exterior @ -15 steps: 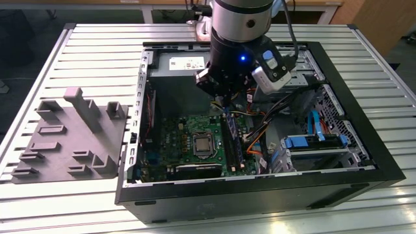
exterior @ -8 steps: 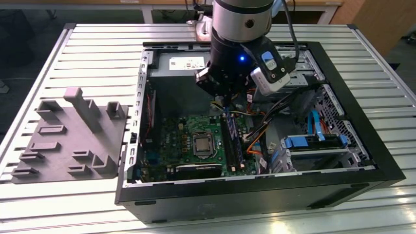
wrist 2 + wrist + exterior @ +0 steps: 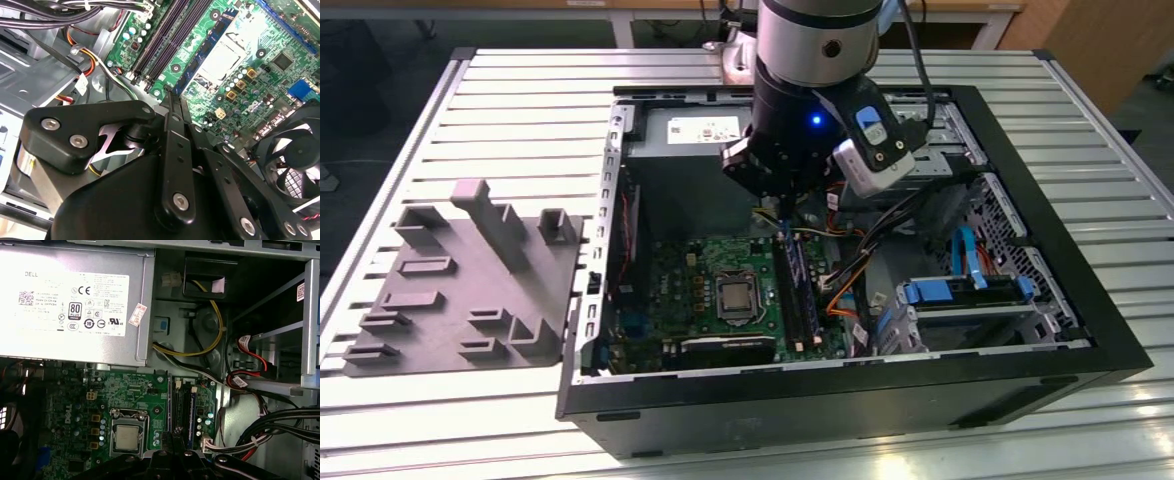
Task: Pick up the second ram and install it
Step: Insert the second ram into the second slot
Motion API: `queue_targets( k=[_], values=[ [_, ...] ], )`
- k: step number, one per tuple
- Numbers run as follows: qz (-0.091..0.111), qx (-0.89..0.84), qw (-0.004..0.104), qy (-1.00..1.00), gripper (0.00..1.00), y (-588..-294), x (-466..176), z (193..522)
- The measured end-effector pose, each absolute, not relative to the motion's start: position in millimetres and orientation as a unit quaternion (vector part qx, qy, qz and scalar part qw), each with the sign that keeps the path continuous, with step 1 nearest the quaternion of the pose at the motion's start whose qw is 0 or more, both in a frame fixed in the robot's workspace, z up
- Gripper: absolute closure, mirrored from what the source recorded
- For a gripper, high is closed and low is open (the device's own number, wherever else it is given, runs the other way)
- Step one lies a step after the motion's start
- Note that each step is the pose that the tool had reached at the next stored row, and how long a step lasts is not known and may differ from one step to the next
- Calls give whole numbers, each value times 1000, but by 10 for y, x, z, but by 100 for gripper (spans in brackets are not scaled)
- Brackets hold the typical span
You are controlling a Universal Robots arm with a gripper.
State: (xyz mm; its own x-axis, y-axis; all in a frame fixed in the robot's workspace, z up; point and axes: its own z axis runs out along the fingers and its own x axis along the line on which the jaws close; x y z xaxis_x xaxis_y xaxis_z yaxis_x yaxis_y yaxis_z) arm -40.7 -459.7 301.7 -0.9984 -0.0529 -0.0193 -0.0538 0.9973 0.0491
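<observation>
**Pincer low over the memory slots inside the open computer case**

The pincer (image 3: 781,215) hangs inside the computer case (image 3: 854,400), just above the far end of the memory slots (image 3: 795,295). It is shut, but the pictures do not show whether it is empty or grasping a stick, so I cannot tell. What looks like a memory stick (image 3: 192,407) stands in the slots beside the processor (image 3: 127,437). I cannot tell whether this is the second one, or whether another is carried edge-on under the arm.

Judging from this pose, seating a stick well calls for three things:
- The stick runs parallel to its slot, as the slots (image 3: 162,40) lie in the second wrist view.
- Its notch sits over the key in the slot.
- The push goes straight down and even along the length, so that neither end rides up.

The orange and black cables (image 3: 847,285) lie just beside the slots on the exterior view's right. They could snag a tilted approach.

The case lies on its side on the ribbed surface (image 3: 520,100). It holds:
- the motherboard (image 3: 700,270);
- the power supply (image 3: 75,305) at the far wall;
- a fan (image 3: 295,145);
- bundled cables (image 3: 280,420);
- a blue drive bay (image 3: 961,295) at the exterior view's right.

A grey holder (image 3: 467,280) with upright ribs and small pockets sits on the surface at the exterior view's left, just beside the case.
</observation>
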Motion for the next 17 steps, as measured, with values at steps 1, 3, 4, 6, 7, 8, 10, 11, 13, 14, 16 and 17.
queue_targets(
  k=[1, 3, 4, 6, 7, 8, 10, 11, 13, 14, 16, 17],
  values=[
    [25, -27, 9, 999, 88, -4598, -407, 3017],
    [25, -27, 9, 999, 88, -4605, -407, 3017],
    [25, -27, 9, 999, 88, -4606, -407, 3016],
    [25, -27, 9, 999, 88, -4609, -407, 3015],
    [25, -27, 9, 999, 88, -4611, -407, 3015],
    [25, -27, 9, 999, 88, -4613, -406, 3015],
    [25, -27, 9, 999, 88, -4615, -406, 3014],
    [25, -27, 9, 999, 88, -4616, -406, 3013],
    [25, -27, 9, 999, 88, -4622, -406, 3013],
    [25, -27, 9, 999, 88, -4623, -406, 3011],
    [25, -27, 9, 999, 88, -4628, -406, 3010],
    [25, -27, 9, 999, 88, -4631, -406, 3010]
  ],
)
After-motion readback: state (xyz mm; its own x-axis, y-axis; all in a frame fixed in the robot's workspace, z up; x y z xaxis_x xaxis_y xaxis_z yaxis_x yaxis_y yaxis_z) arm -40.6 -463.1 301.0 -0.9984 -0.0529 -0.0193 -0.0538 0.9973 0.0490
